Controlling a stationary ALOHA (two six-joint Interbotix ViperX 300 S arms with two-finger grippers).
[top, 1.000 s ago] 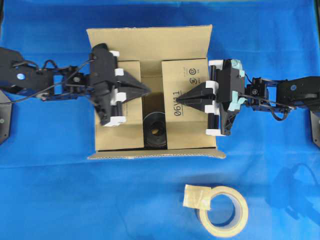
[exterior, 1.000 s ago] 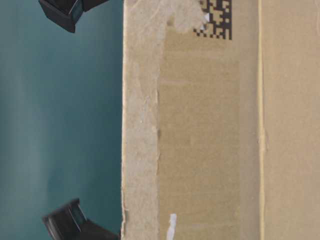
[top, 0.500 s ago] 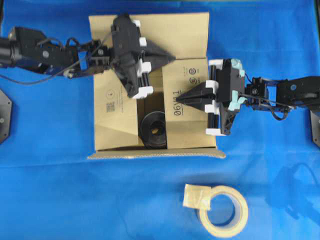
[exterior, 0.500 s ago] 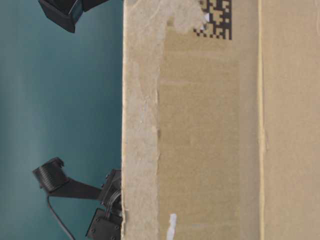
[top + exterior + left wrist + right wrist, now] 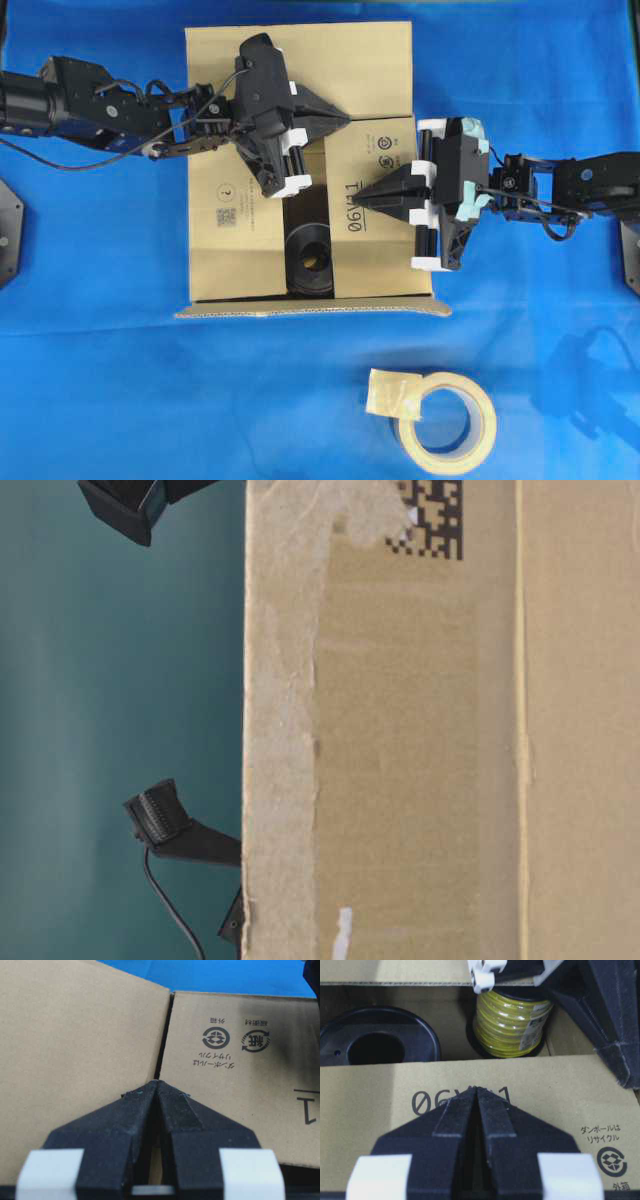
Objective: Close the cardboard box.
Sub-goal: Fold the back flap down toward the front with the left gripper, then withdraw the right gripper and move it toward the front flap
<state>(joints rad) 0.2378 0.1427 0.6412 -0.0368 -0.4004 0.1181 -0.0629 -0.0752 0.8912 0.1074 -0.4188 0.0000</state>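
While the cardboard box [image 5: 305,170] sits in the middle of the blue worktop [image 5: 120,380], just far of centre, with its 2 side flaps folded in but a dark gap open between them, the main risk I see is a flap springing back up. The right claw [image 5: 362,199], its jaws pressed together and holding nothing, rests its tip on the right flap [image 5: 385,250] near the printed number, and if it lifts or slides off toward the gap, that flap would likely rise. The left claw [image 5: 345,121], also pressed shut and empty, points at the seam where the far flap [image 5: 350,65] meets the right flap; the far flap leans open, away from the box, though how steeply it stands cannot be told from above. A push from a narrow closed tip could slip along the smooth cardboard or dive into the seam and snag an edge. The left flap [image 5: 235,240] has nothing on it, so it could lift while the far flap comes over. The near flap [image 5: 310,308] shows only as a thin edge and still has to be folded. Inside the gap lie a black spool [image 5: 312,262] and, in the right wrist view, a yellow spool [image 5: 512,1020]; whether they stand high enough to block the flaps cannot be told. A roll of tape [image 5: 440,410] lies on the worktop near the box's right corner, well apart from both arms.
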